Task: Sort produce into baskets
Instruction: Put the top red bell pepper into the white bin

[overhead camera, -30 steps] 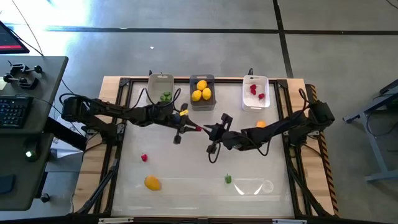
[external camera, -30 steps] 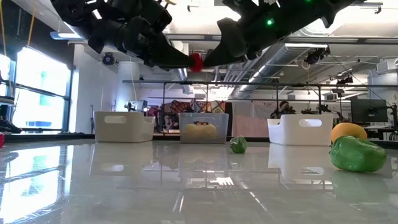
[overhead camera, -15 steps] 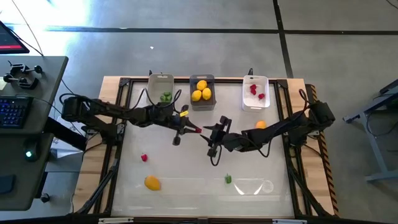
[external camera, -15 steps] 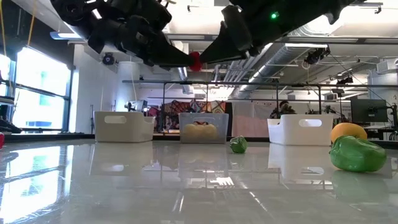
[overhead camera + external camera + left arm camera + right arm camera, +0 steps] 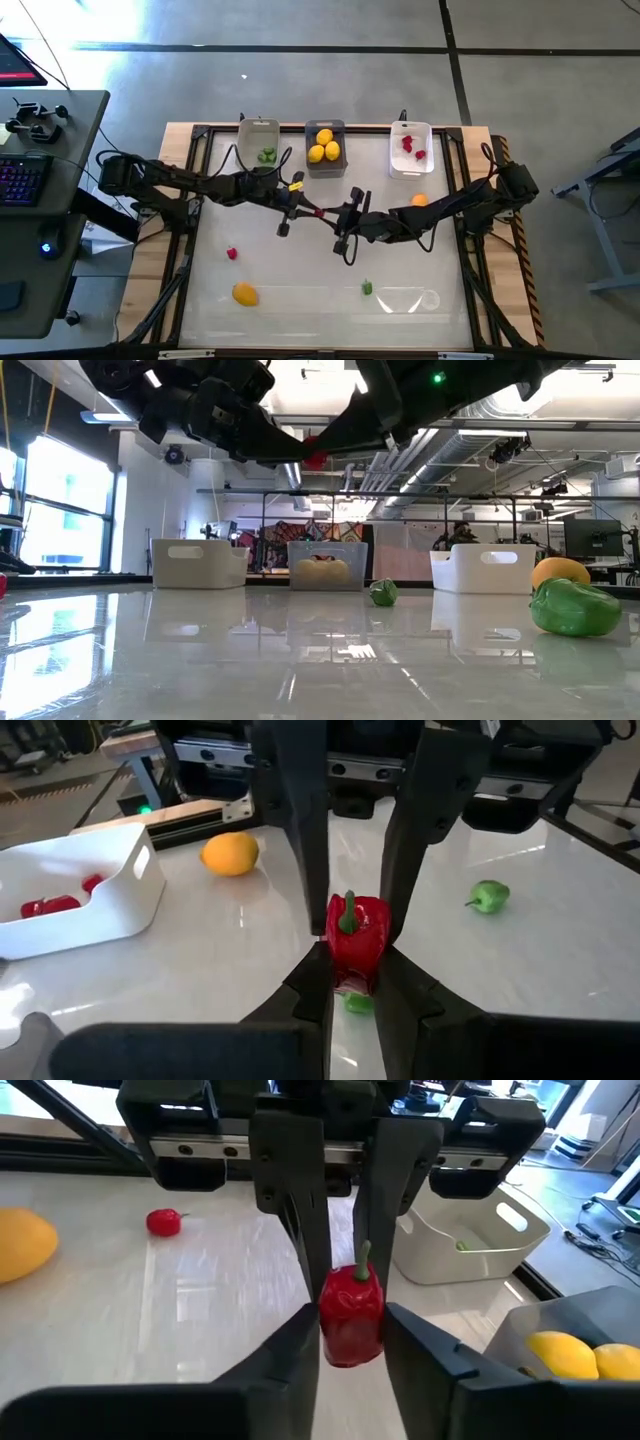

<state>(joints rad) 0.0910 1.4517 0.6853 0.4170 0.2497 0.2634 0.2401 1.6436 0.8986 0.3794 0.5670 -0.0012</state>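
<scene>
Glossy white table (image 5: 300, 300), both arms meeting mid-air over its middle for a handover.

Left gripper (image 5: 352, 982) pinches a red pepper (image 5: 356, 935); right gripper (image 5: 349, 1342) brackets the same pepper, though its hold looks unsettled, perhaps not yet closed. If the left lets go early, the pepper could drop and roll, well short of the white basket (image 5: 411, 150) holding other red pieces.

Glossy table (image 5: 300, 670), seemingly plastic white basket (image 5: 120, 910)
</scene>
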